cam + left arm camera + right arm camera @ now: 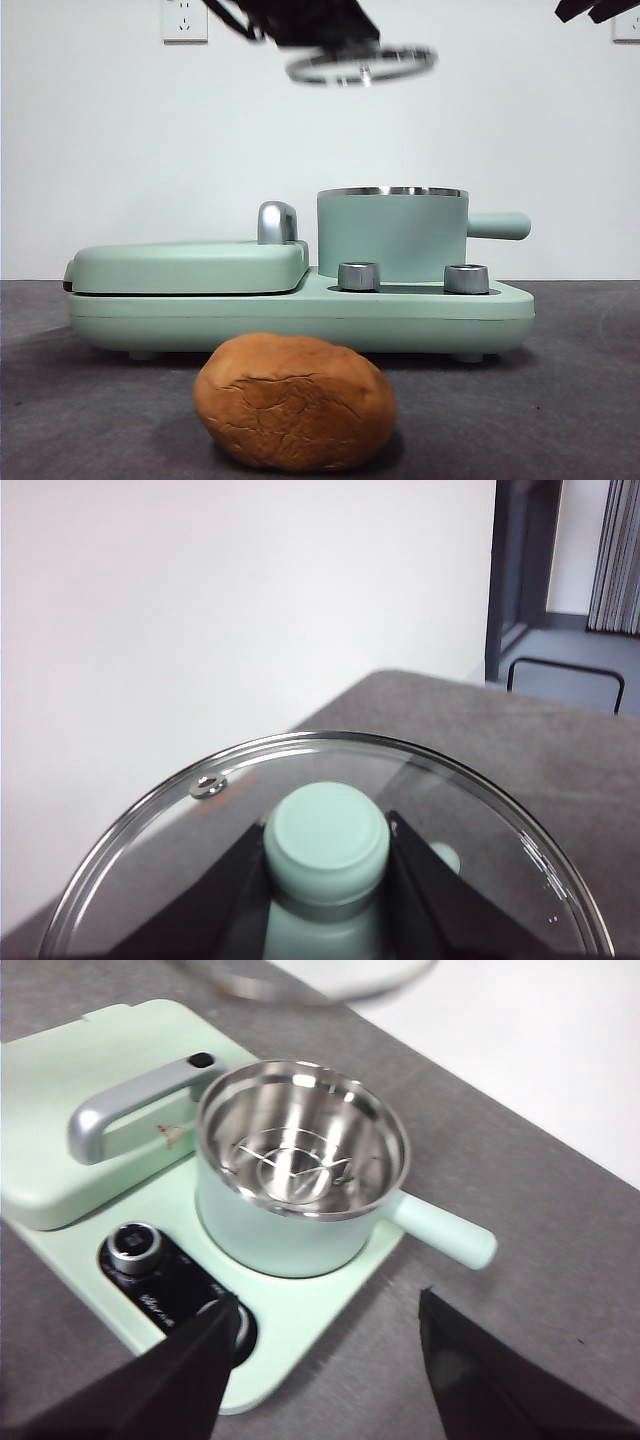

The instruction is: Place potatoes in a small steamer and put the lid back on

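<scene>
The orange-brown potato (295,415) lies on the dark table in front of the appliance. The small mint-green steamer (392,235) stands uncovered on the appliance's right side. In the right wrist view the steamer (300,1210) holds only a steel rack. My left gripper (320,25) is shut on the lid's green knob (327,830) and holds the glass lid (360,65) high above the steamer. The lid's rim also shows in the right wrist view (300,980). My right gripper (325,1330) is open and empty, above the appliance's control side near the steamer's handle (445,1235).
The flat mint-green grill plate (190,265) with a silver handle (277,222) sits left of the steamer on the same base. Two steel dials (358,276) (466,279) face up. A white wall stands behind. The right arm's black tip (595,8) shows at a top corner.
</scene>
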